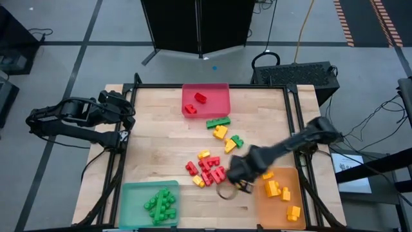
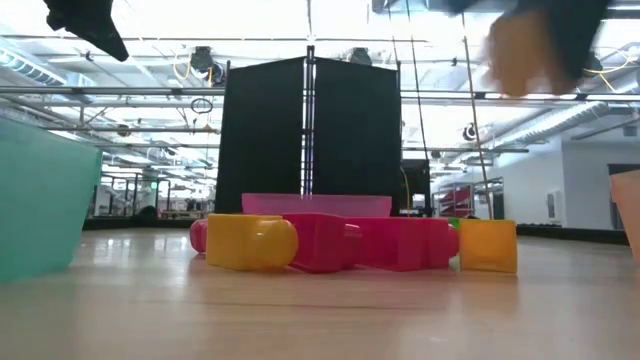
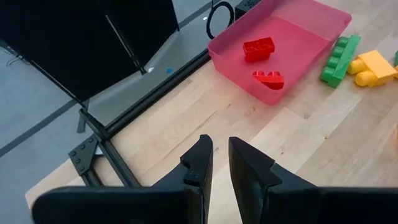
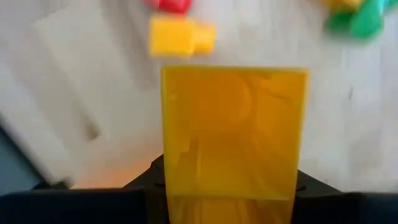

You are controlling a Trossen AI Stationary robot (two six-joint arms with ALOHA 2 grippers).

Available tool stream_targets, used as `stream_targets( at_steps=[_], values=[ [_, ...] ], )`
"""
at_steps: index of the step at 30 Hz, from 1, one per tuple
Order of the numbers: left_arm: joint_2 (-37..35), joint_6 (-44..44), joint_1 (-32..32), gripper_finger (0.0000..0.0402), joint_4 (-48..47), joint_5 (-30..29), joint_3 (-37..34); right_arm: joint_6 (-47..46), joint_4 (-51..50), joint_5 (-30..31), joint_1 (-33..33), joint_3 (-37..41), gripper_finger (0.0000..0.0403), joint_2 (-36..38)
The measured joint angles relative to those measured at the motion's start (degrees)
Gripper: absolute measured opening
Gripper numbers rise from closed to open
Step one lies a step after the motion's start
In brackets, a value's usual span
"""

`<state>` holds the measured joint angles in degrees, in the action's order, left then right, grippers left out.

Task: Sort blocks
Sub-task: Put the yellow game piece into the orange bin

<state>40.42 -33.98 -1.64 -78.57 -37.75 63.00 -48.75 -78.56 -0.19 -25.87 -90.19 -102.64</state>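
Observation:
My right gripper point(image 1: 234, 179) hangs over the table's near right part, between the loose pile of red and yellow blocks point(image 1: 206, 169) and the orange tray point(image 1: 280, 203). It is shut on a yellow block point(image 4: 235, 137), which shows blurred high above the table in the low view point(image 2: 520, 50). More green and yellow blocks point(image 1: 223, 129) lie farther back on the wood. My left gripper point(image 3: 219, 158) waits above the table's far left corner, its fingers a narrow gap apart with nothing between them. My right gripper pinches the yellow block between its two fingers, which point down from above. The dark fingers point(image 4: 148, 177) show only at the block's lower corners; the block itself hides the place of contact. The block's lower side point(image 4: 235, 112) faces the table, and it is lifted clear.
A red tray point(image 1: 222, 90) at the far middle holds two red blocks. A green tray point(image 1: 132, 206) at the near left holds several green blocks. The orange tray at the near right holds several yellow blocks. A black metal frame point(image 1: 293, 122) borders the table.

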Motion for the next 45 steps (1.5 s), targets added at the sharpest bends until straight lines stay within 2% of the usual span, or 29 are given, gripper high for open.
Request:
stream_targets(
  at_steps=[4, 8, 13, 18, 25, 29, 33, 37, 41, 43, 45],
  values=[
    [0.0, -0.01, 0.01, 0.0059, 0.0, -0.01, 0.0, -16.46, -1.55, 0.05, -8.82, -0.04, 0.0118, 5.41],
    [-0.01, -0.14, -0.01, 0.0059, 0.02, -0.27, 0.0, -30.39, -1.53, 0.06, -16.6, -0.07, 0.0118, 7.05],
    [-0.02, -0.2, 0.0, 0.0059, 2.19, -0.48, -0.45, -39.99, 1.04, -1.57, -23.83, 0.52, 0.0118, 5.6],
    [0.09, -0.2, 0.0, 0.0059, 3.49, -0.48, -1.51, -47.62, 6.62, -1.68, -27.68, 3.76, 0.0118, 5.41],
    [0.1, -0.2, 0.01, 0.0059, 3.54, -0.47, -1.6, -53.23, 18.28, -4.77, -30.99, 11.0, 0.0118, 5.35],
    [0.09, -0.22, -0.01, 0.0059, 3.54, -0.47, -1.6, -55.21, 20.88, -4.7, -31.39, 14.54, 0.0118, 5.34],
    [0.09, -0.22, 0.0, 0.0059, 3.54, -0.47, -1.6, -55.35, 24.85, -4.75, -31.39, 17.71, 0.0118, 5.39],
    [0.09, -0.2, -0.01, 0.0059, 3.52, -0.47, -1.6, -55.39, 30.71, -7.38, -31.36, 21.14, 0.0118, 5.36],
    [0.09, -0.17, -0.01, 0.0059, 3.5, -0.47, -1.6, -54.99, 31.89, -7.57, -31.37, 21.73, 0.0118, 5.36],
    [0.09, -0.17, 0.01, 0.0059, 3.5, -0.47, -1.6, -54.27, 31.92, -7.52, -31.36, 21.73, 0.0142, 5.36],
    [0.09, -0.17, 0.0, 0.0059, 3.5, -0.47, -1.6, -54.26, 31.91, -7.54, -31.34, 21.73, 0.0189, 5.36]
  ],
)
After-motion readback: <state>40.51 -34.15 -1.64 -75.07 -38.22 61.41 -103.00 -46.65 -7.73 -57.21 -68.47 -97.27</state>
